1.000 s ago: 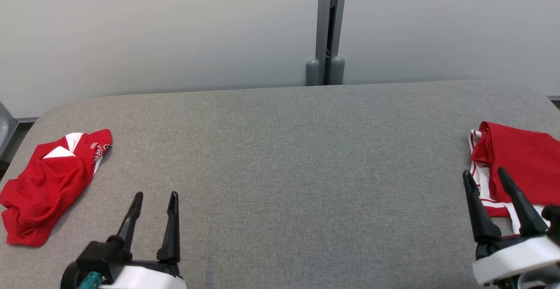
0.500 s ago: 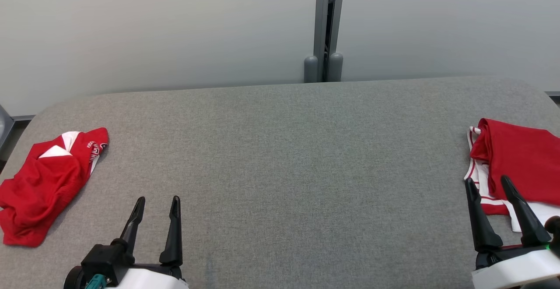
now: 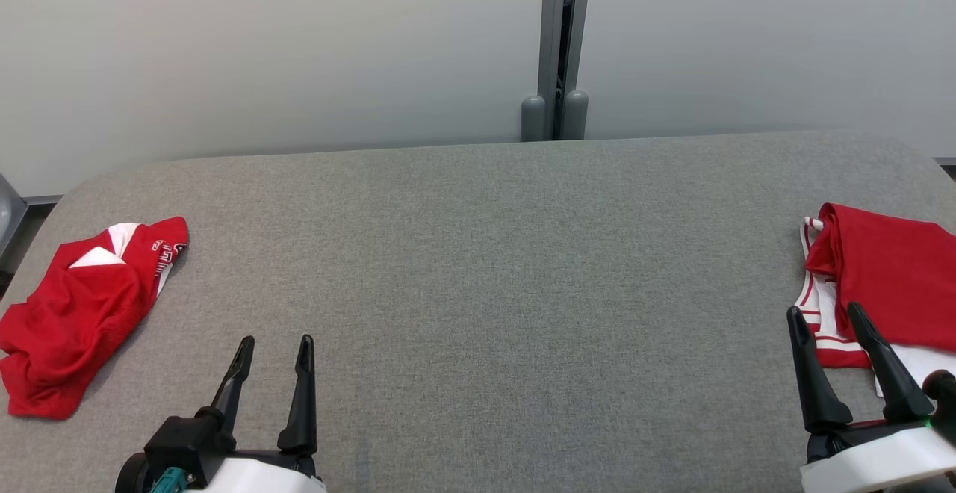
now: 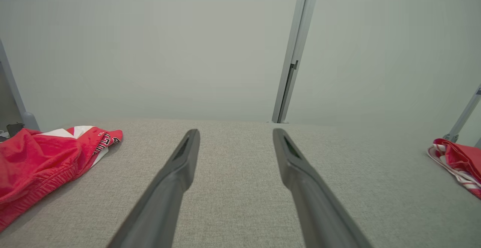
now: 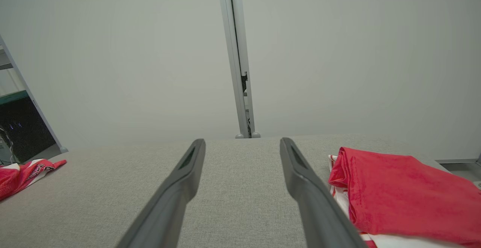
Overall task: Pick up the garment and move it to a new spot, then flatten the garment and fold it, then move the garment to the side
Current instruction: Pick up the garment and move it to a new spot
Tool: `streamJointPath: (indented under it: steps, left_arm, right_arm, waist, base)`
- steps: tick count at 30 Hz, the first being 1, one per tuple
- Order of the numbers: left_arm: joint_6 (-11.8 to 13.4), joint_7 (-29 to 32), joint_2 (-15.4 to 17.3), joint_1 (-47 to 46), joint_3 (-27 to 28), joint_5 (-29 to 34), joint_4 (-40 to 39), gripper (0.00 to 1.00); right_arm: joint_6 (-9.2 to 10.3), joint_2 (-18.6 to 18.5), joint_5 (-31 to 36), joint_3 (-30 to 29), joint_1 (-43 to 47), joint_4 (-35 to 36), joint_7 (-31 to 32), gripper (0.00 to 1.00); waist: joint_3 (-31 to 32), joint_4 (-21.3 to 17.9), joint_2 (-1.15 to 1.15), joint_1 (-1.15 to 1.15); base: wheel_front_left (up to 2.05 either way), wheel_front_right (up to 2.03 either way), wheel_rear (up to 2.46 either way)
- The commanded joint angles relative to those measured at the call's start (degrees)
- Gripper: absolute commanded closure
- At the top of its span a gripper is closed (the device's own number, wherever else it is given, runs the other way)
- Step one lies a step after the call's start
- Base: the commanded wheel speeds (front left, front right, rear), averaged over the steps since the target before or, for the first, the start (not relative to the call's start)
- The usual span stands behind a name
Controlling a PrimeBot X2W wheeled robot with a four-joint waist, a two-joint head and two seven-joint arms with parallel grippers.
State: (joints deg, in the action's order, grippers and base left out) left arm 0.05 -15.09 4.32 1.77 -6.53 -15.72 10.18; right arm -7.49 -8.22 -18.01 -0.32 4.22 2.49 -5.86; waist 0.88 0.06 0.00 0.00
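Grippers, since earlier: left gripper [image 3: 275, 340] and right gripper [image 3: 821, 309] have both eased slightly back toward the near edge; neither garment has moved.
Table [image 3: 478, 254]: grey cloth top, its middle bare.
Crumpled garment [image 3: 75, 314]: red and white, bunched at the left edge, apart from the left gripper; probably the next one to pick.
Folded garment [image 3: 889, 276]: right edge, just beyond the right gripper's fingertips.
Jaws: both pairs spread wide, holding nothing.
Risk: a shallow pinch lifts one layer and drags the bunch off the left edge; the right fingers could snag the folded garment.
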Motion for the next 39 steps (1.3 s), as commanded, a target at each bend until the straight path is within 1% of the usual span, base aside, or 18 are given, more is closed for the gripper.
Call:
streamJointPath:
  steps: [1, 6, 11, 13, 14, 18, 19, 31, 34, 39]
  left_arm:
    - [-0.1, -0.1, 0.0, -0.9, 0.3, 0.5, 0.1, 0.00]
    - [-0.1, -0.1, -0.1, -1.1, 0.4, 0.8, 0.4, 0.00]
    - [0.3, -0.1, 0.1, -1.7, 1.4, 0.8, 0.7, 0.00]
    - [0.4, -0.1, 0.3, -2.3, 1.9, 0.9, 0.8, 0.00]
    - [0.6, -0.1, 0.5, -2.7, 2.3, 0.8, 0.9, 0.00]
    - [1.1, -0.1, 0.8, -2.6, 3.1, 0.7, 0.9, 0.00]
    - [1.1, -0.1, 0.8, -2.6, 3.1, 0.7, 0.9, 0.00]
    - [1.6, 0.7, 1.8, -2.9, 3.4, 0.0, 2.5, 0.00]
    - [2.0, 1.0, 2.0, -2.7, 3.6, -0.3, 2.6, 0.00]
    - [2.2, 1.8, 2.2, -2.2, 3.4, -0.6, 2.4, 0.00]
  right_arm:
    - [-0.01, -0.3, 0.0, -0.2, 0.8, 0.0, 0.1, 0.00]
    - [-0.01, 0.0, -0.2, 0.3, 0.4, 0.3, 0.0, 0.00]
    - [-0.01, 0.0, -0.7, 1.4, 0.9, 0.2, -0.1, 0.00]
    - [-0.01, -0.1, -0.8, 1.9, 0.8, 0.2, -0.1, 0.00]
    - [-0.01, -0.1, -1.0, 2.2, 0.6, -0.1, -0.2, 0.00]
    - [-0.01, 0.2, -1.2, 3.4, -0.2, -0.5, -0.4, 0.00]
    - [-0.01, 0.2, -1.2, 3.4, -0.2, -0.5, -0.4, 0.00]
    - [-0.01, 0.7, -2.2, 6.2, -2.4, -2.8, -1.9, 0.00]
    - [-0.01, 0.6, -2.2, 6.8, -2.5, -3.4, -2.0, 0.00]
    - [-0.01, 0.4, -2.5, 7.4, -2.6, -4.0, -2.2, 0.00]
  waist:
    - [0.0, 0.0, 0.00, 0.00]
    - [-0.1, 0.5, 0.00, 0.00]
    - [-0.3, 2.9, 0.00, 0.00]
    - [-0.4, 4.3, 0.00, 0.00]
    - [-0.6, 5.9, 0.00, 0.00]
    - [-1.0, 9.4, 0.00, 0.00]
    - [-1.0, 9.4, 0.00, 0.00]
    - [-0.9, 20.4, 0.00, 0.00]
    - [-0.7, 22.3, 0.00, 0.00]
    - [-0.4, 24.1, 0.00, 0.00]
  base:
    - [0.00, 0.00, 0.00]
    - [0.00, 0.00, 0.00]
    - [0.00, 0.00, 0.00]
    - [0.00, 0.00, 0.00]
    - [0.00, 0.00, 0.00]
    - [0.00, 0.00, 0.00]
    - [0.00, 0.00, 0.00]
    - [0.00, 0.00, 0.00]
    - [0.00, 0.00, 0.00]
    - [0.00, 0.00, 0.00]
